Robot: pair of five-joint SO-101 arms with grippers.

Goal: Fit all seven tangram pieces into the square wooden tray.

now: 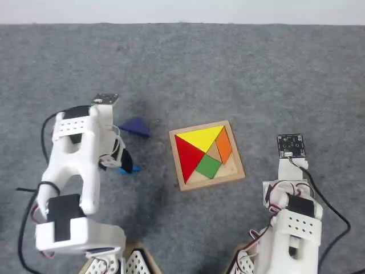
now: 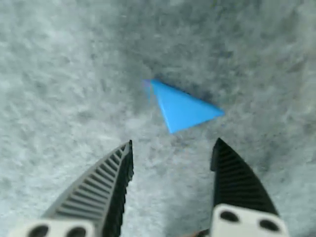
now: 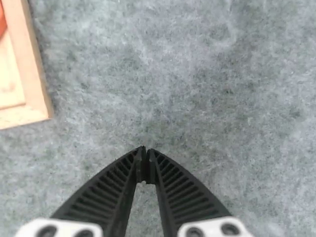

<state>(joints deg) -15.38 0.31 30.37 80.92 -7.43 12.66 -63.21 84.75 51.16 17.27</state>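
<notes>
The square wooden tray [image 1: 235, 175] lies at the table's centre with a yellow triangle [image 1: 199, 137], a red triangle [image 1: 187, 155], an orange piece [image 1: 224, 145], a green square [image 1: 208, 166] and a small tan triangle [image 1: 213, 152] in it. A light blue triangle [image 2: 183, 107] lies flat on the grey felt, just beyond the open fingers of my left gripper [image 2: 173, 148], which hangs above it; it peeks out from under the left arm [image 1: 126, 170]. A dark purple piece [image 1: 136, 127] lies left of the tray. My right gripper [image 3: 144, 154] is shut and empty over bare felt beside the tray's corner [image 3: 29, 94].
Grey felt covers the whole table [image 1: 274, 74]. The left arm's white body [image 1: 74, 171] stands over the left part, the right arm's [image 1: 291, 217] at the lower right. Arm cables [image 1: 333, 214] trail near the front edge.
</notes>
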